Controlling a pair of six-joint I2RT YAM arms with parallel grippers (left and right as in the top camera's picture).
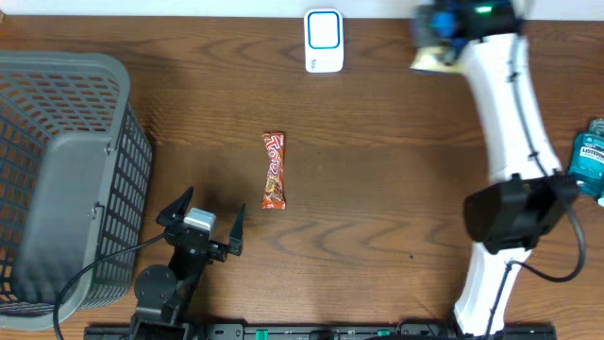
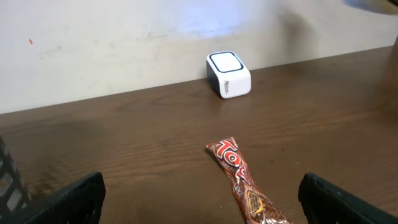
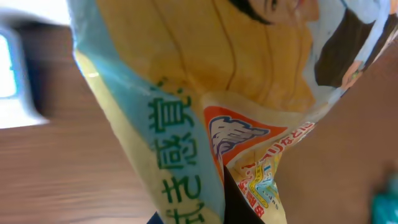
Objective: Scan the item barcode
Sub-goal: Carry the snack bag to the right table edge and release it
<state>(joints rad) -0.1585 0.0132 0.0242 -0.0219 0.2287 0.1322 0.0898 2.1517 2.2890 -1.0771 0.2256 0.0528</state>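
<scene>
My right gripper [image 1: 442, 38] is at the back right of the table, shut on the item, a yellow and pale-blue snack packet [image 1: 431, 60]. The packet [image 3: 205, 81] fills the right wrist view, printed with green Japanese characters; a dark finger [image 3: 239, 202] shows behind its lower edge. No barcode shows on it. The white scanner [image 1: 324, 40] with a blue-rimmed window stands at the back centre, to the left of the packet and apart from it, and its blurred edge [image 3: 9, 68] shows at the left. My left gripper [image 1: 205, 215] rests open near the front left, holding nothing.
A red-brown candy bar [image 1: 273, 170] lies mid-table, ahead of the left gripper [image 2: 200, 199] and nearer its right finger [image 2: 245, 186]. A grey mesh basket [image 1: 66, 170] fills the left side. A teal mouthwash bottle [image 1: 590, 156] lies at the right edge.
</scene>
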